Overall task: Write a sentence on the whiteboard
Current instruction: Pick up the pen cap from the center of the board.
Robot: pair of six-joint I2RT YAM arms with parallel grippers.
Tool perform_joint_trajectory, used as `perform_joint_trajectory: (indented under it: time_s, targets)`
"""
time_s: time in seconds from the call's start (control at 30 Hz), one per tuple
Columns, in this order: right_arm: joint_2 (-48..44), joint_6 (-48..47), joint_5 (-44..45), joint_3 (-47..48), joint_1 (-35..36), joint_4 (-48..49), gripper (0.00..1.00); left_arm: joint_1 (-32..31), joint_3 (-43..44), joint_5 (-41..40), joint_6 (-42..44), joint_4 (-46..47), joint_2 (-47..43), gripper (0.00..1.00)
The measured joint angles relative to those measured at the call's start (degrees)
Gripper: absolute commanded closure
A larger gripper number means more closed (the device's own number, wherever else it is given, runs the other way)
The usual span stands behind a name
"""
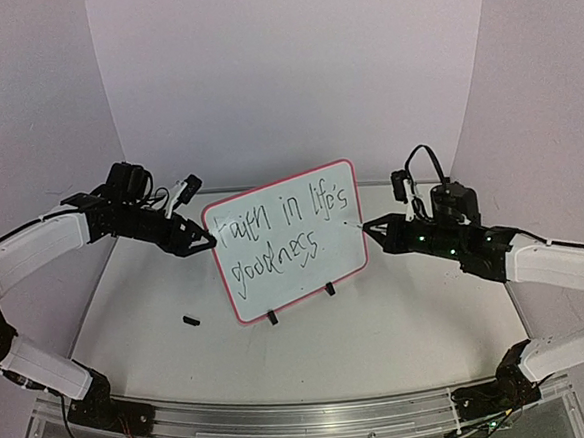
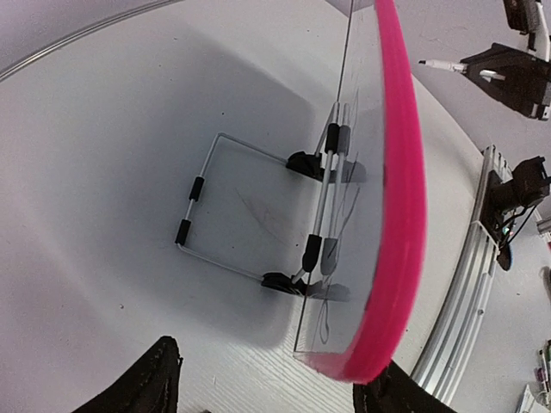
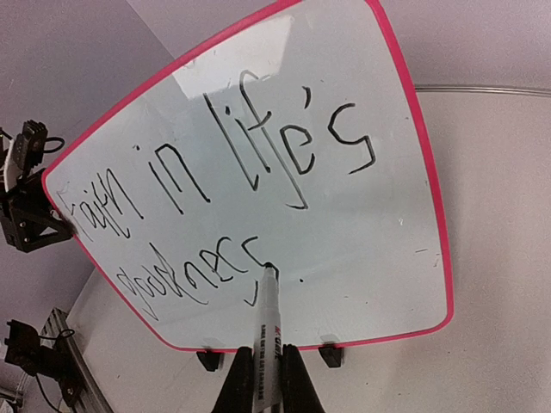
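The whiteboard (image 1: 289, 241), white with a pink frame, stands upright on two black clip feet and reads "faith in life's goodness". My left gripper (image 1: 211, 241) is at its left edge. In the left wrist view the gripper (image 2: 275, 357) is open, and the pink rim (image 2: 405, 215) runs between the wide-apart fingers, close to the right one. My right gripper (image 3: 265, 370) is shut on a white marker (image 3: 267, 331). The marker's tip lies to the right of the last letter on the whiteboard (image 3: 362, 224); whether it touches cannot be told. From above, this gripper (image 1: 368, 226) is at the board's right edge.
A small black cap (image 1: 191, 320) lies on the table to the front left of the board. A wire stand (image 2: 207, 215) props the board from behind. An aluminium rail (image 1: 286, 420) runs along the near edge. White walls close in the back and sides.
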Motion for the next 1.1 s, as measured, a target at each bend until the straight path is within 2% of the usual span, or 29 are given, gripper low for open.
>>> perform_joint_trajectory:
  time_s: [0.07,0.27,0.43,0.5,0.63,0.77,0.9,1.1]
  targets:
    - [-0.70,-1.41,0.31,1.34,-0.18,-3.37,1.00,0.00,-0.59,-1.51,0.01,0.17,-1.16,0.23]
    - [0.28,-5.43,-2.70,7.83,-0.65,-15.54,1.00,0.00,-2.61,-10.02,-0.02,0.60,-9.51,0.20]
    - [3.49,-8.12,-10.19,15.49,-0.72,-24.76,1.00,-1.12,-1.77,-16.39,-0.13,1.36,-16.48,0.17]
    - [5.19,-8.90,-14.50,18.39,-0.72,-27.93,1.00,-4.56,1.00,-20.19,-0.26,0.05,-16.32,0.17]
    - [7.60,-9.27,-23.30,20.97,-0.72,-31.83,1.00,-18.64,8.82,-29.57,-0.12,-2.44,-10.92,0.18]
    - [8.22,-9.05,-29.91,21.08,-0.72,-34.64,1.00,-30.71,11.83,-33.26,-0.60,-2.65,-5.42,0.19]
    - [8.20,-8.79,-32.90,21.08,-0.72,-35.59,1.00,-36.52,11.53,-34.12,-0.74,-1.84,-3.11,0.19]
    - [6.40,-8.39,-33.08,20.46,-0.72,-35.90,1.00,-38.79,7.61,-32.78,-2.39,2.71,-3.77,0.15]
